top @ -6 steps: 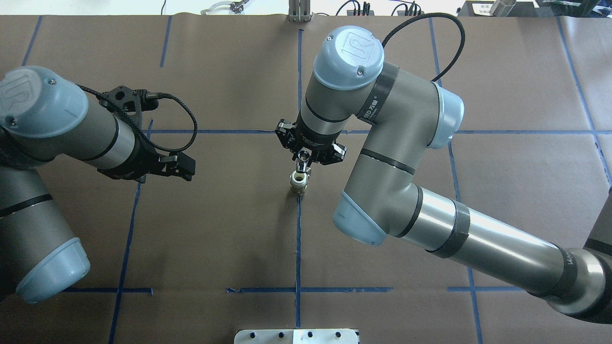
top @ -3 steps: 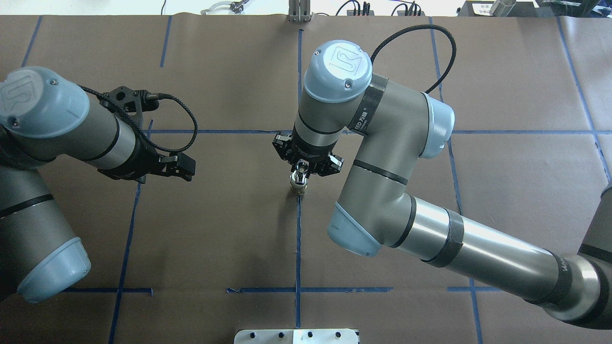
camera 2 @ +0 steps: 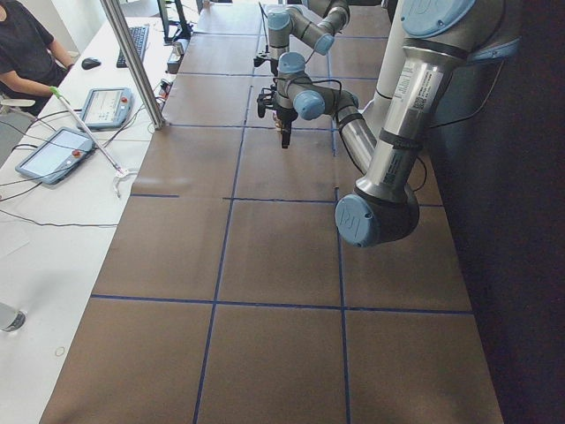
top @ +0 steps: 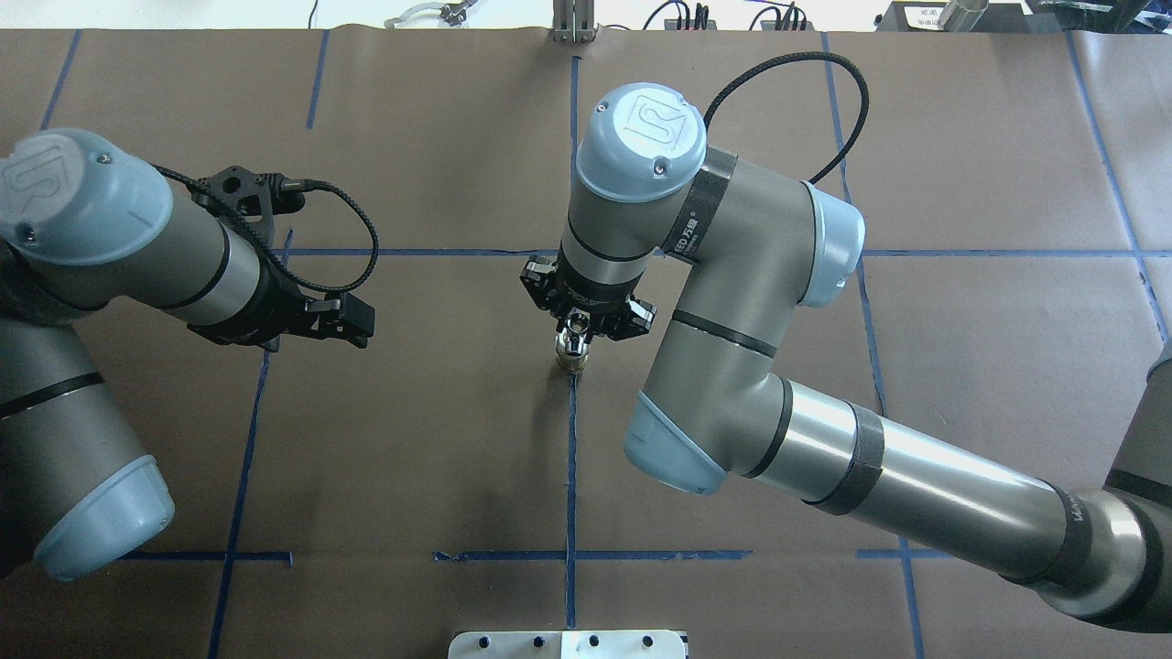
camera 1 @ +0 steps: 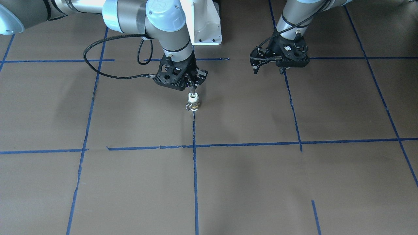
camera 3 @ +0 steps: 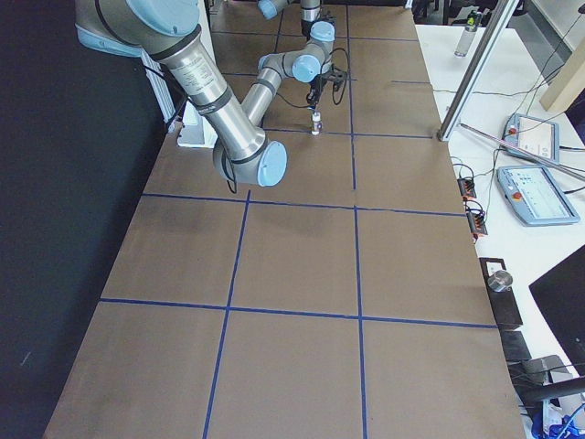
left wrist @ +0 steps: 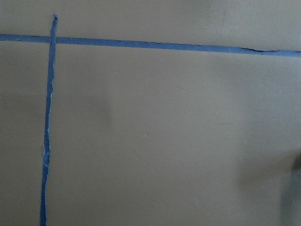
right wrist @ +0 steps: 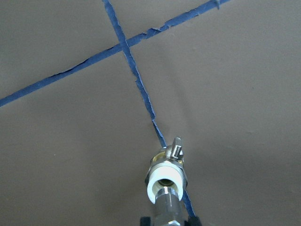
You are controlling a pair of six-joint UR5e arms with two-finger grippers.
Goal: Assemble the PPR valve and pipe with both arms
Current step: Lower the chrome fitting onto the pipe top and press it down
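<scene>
Right gripper (camera 1: 192, 86) pinching pipe (right wrist: 168, 212), pipe tip at white top of valve (camera 1: 193, 103), valve upright on blue tape line (camera 1: 194, 130); left gripper (top: 368, 327) well apart, jaws spread.

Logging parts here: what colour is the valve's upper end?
White, above a brass-coloured middle on the valve; the right wrist view shows it best.

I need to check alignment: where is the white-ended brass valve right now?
In the front-facing view the white-ended brass valve stands upright on the blue tape line at mid-table, directly beneath the right claw.
</scene>
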